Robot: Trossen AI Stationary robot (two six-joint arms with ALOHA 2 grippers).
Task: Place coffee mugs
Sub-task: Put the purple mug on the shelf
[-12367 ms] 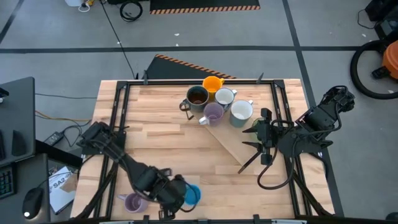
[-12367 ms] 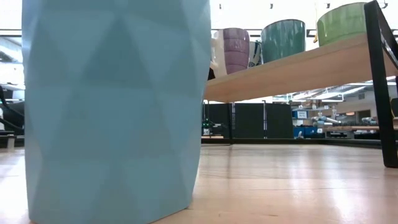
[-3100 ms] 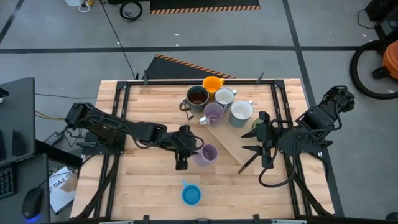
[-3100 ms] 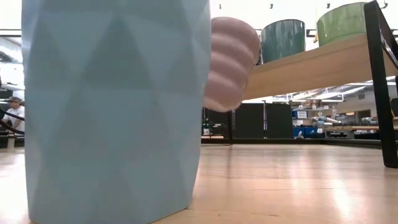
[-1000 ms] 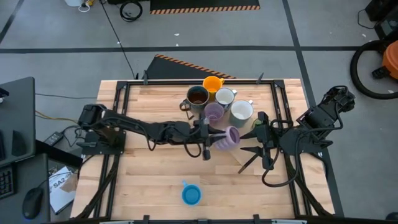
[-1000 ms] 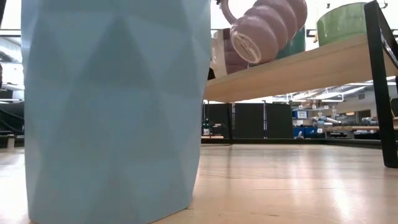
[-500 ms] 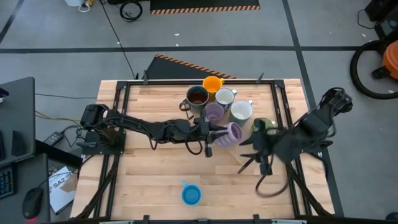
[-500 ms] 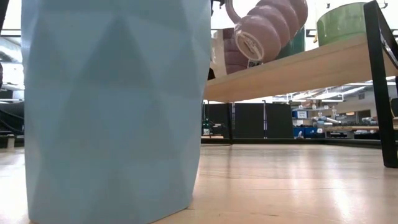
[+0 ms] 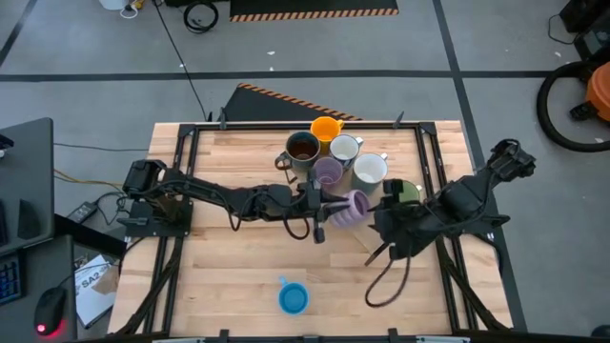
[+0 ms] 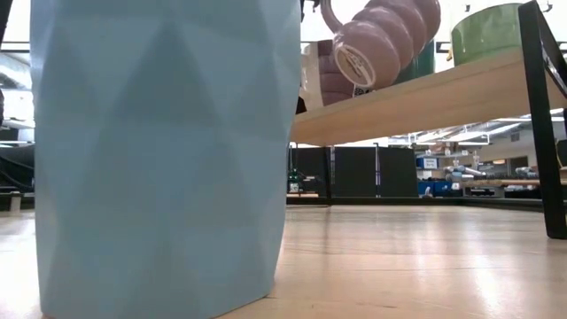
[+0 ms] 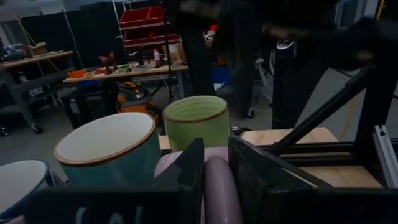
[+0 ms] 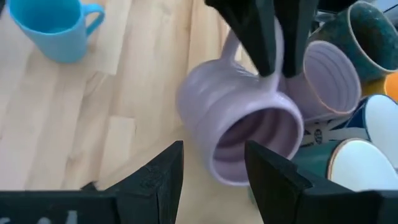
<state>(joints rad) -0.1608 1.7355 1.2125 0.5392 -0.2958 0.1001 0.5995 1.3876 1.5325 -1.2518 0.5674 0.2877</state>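
Observation:
My left gripper (image 9: 322, 206) reaches to the table's middle and is shut on a ribbed purple mug (image 9: 355, 206), which also shows in the low view (image 10: 381, 44) and the right wrist view (image 12: 239, 127). My right gripper (image 9: 381, 222) is open and empty, just right of that mug, with its fingers (image 12: 155, 174) toward the mug's mouth. Orange (image 9: 326, 128), dark brown (image 9: 302, 148), white (image 9: 343, 148), purple (image 9: 328, 172), teal-sided (image 9: 370, 171) and green (image 9: 407, 191) mugs stand upright at the back. A blue mug (image 9: 294, 298) stands near the front edge. My left gripper pinches the purple mug's handle (image 12: 231, 43) between its two fingers (image 12: 264, 43); the handle also shows between them in the left wrist view (image 11: 215, 180). The fingers come about level from the table's left. The mug is lifted clear and tipped on its side, its mouth toward the table's right.
A raised pale wooden board (image 9: 355, 233) slants across the table's right half and carries the green mug (image 10: 487, 31) and the teal-sided mug (image 11: 109, 152). Black frame rails (image 9: 181, 171) run along the table's sides. The blue mug (image 10: 164, 151) fills the low view's left.
My right gripper has come down a little, staying beside the held purple mug. My left gripper keeps the mug tipped and nearly still in the air.

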